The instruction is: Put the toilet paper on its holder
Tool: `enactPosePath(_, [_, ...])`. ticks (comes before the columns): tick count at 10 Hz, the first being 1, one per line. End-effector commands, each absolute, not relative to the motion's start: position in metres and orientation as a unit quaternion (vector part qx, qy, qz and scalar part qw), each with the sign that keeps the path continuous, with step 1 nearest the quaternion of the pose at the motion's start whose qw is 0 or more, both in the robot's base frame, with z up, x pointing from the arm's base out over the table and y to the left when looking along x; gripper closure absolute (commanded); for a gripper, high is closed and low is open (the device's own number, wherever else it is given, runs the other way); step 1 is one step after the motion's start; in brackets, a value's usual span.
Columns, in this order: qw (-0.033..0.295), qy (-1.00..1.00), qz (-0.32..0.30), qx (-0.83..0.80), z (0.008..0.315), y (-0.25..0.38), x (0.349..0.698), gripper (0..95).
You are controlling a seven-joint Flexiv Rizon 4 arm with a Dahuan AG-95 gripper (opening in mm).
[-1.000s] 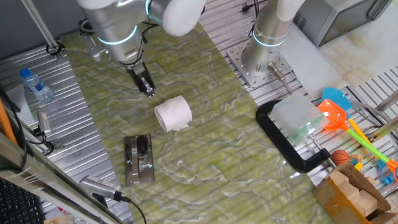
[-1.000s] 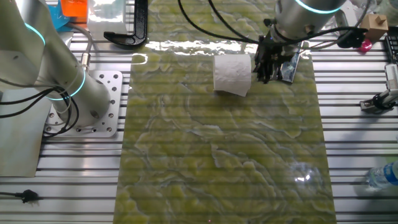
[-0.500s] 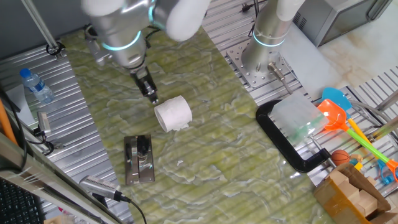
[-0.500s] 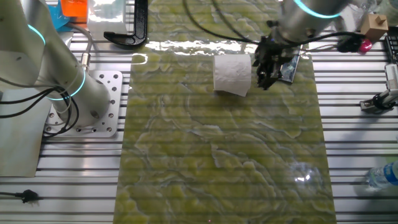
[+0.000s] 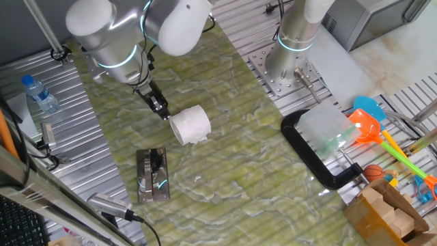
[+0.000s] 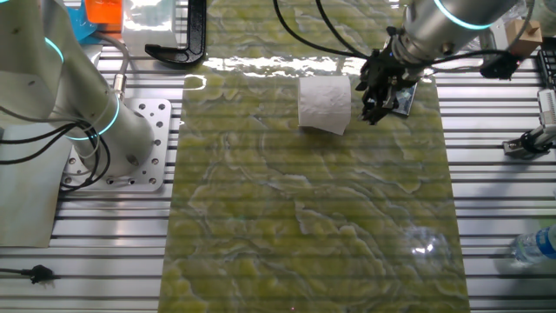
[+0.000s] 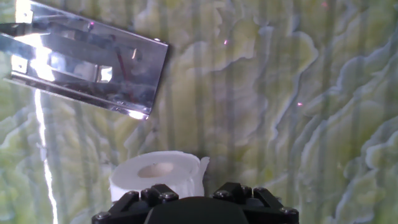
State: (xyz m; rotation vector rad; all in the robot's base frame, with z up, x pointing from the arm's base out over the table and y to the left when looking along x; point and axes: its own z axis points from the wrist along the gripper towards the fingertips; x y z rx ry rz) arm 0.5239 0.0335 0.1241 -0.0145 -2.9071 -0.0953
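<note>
Just beside my gripper [image 5: 162, 110] lies the toilet paper [image 5: 190, 125], on its side on the green marbled mat [image 5: 225, 157], its hollow core end turned toward my fingertips. From one fixed view my fingertips sit at the roll's end face, close enough that I cannot tell whether they touch it or stop just short. From the other fixed view my gripper [image 6: 375, 103] stands next to the toilet paper [image 6: 325, 104], at the end nearer the holder [image 6: 402, 98], so I am between the two.

My fingers are parted, about half open, but they are small and dark in both fixed views; the hand view shows my two black fingers at the bottom edge, with a gap between them.

Along my fingers in the hand view, the toilet paper [image 7: 158, 174] lies directly ahead of my hand and a little to one side, its oval core opening visible and a ragged loose edge at its flank. Beyond the roll, well apart from it, the shiny plate of the holder [image 7: 87, 65] lies flat on the mat.

In one fixed view the holder [image 5: 152, 175] lies away from my fingertips, and nothing rests on it. The roll is not on the holder.
</note>
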Motion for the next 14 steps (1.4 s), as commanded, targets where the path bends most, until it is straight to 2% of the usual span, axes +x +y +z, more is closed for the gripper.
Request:
enactPosePath(1, [0.114, -0.993, -0.031, -0.006, 0.1232, 0.034, 0.5254, 38.0])
enactPosePath(6, [0.116, -0.993, -0.028, -0.011, 0.1218, 0.0343, 0.5252, 38.0])
enactPosePath(7, [0.123, -0.992, -0.038, 0.0, 0.1217, 0.0341, 0.5248, 57.0])
enactPosePath(10, [0.118, -0.993, -0.029, 0.006, 0.1217, 0.0341, 0.5248, 57.0])
enactPosePath(11, [0.106, -0.994, -0.029, 0.005, 0.1217, 0.0341, 0.5248, 76.0])
enactPosePath(12, [0.097, -0.995, -0.029, 0.005, 0.1217, 0.0341, 0.5248, 76.0])
enactPosePath(13, [0.097, -0.994, -0.041, 0.001, 0.1217, 0.0341, 0.5248, 95.0])
enactPosePath(14, [0.099, -0.994, -0.045, -0.006, 0.1217, 0.0341, 0.5248, 76.0])
